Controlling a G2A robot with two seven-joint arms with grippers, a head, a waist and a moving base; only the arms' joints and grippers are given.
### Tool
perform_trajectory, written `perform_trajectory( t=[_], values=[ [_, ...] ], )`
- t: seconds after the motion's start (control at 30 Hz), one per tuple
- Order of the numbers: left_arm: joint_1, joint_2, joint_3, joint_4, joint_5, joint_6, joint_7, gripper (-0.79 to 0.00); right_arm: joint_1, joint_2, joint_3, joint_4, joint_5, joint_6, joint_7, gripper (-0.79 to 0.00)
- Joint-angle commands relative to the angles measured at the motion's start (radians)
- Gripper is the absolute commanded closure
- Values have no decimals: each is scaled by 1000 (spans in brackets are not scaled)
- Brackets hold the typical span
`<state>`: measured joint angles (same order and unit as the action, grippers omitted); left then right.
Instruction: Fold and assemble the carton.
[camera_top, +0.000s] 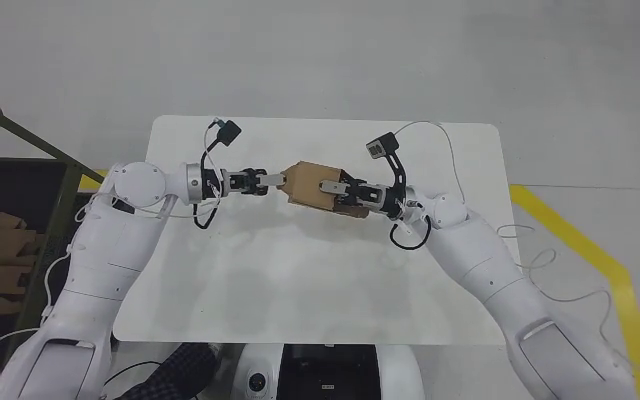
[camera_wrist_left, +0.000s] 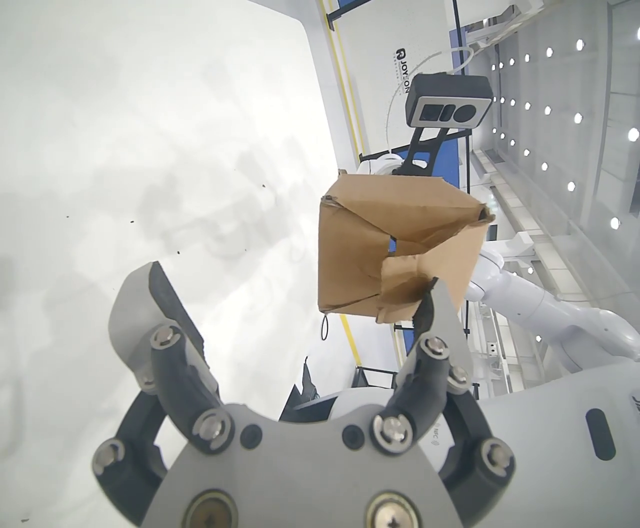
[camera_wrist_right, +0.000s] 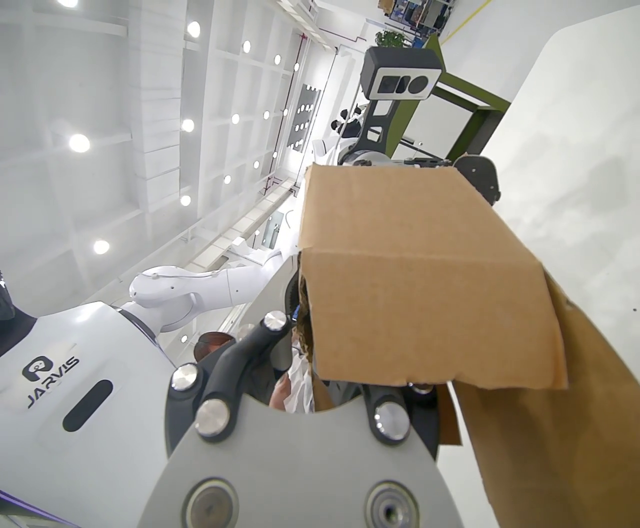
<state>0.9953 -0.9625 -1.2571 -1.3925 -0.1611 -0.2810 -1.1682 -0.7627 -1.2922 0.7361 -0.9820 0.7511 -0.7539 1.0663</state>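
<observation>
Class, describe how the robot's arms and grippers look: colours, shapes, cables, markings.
On the left arm and right arm: smooth white rounded shells, black wrist sections, loose black cables, a black camera on a bracket. On the left gripper and right gripper: grey base plate with screws and black linkages. The left gripper's fingers are pale grey with black pads.

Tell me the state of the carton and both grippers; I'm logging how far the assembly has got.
carton: formed into a box, one end folded shut with a small gap at the middle
long flap: unfolded, sticking out at the other end
left gripper: open, one fingertip touching the folded end
right gripper: shut on the carton at its unfolded end
</observation>
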Motion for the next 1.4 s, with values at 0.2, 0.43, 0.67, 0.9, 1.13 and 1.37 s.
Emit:
perform_trajectory(
  t=[0.2,0.43,0.67,0.9,1.13,1.37],
  values=[
    [-1,-1,27,11,11,2,-4,-785,-4,-1,2,-8,23,7,7,0],
    [-14,-3,40,14,2,3,-3,-785,-6,-1,0,-15,22,16,16,0],
    [-22,-5,58,6,-12,-1,-17,-785,-2,-6,-7,-12,21,21,21,0],
    [-30,-8,77,11,-27,-5,-20,-785,-1,-8,-9,-6,22,24,24,0],
    [-41,-10,90,6,-35,-9,-21,-785,-3,-10,-8,-6,32,27,27,0],
    [-45,-11,98,2,-46,-13,-24,-785,-4,-11,-3,-3,36,27,27,0]
  ],
)
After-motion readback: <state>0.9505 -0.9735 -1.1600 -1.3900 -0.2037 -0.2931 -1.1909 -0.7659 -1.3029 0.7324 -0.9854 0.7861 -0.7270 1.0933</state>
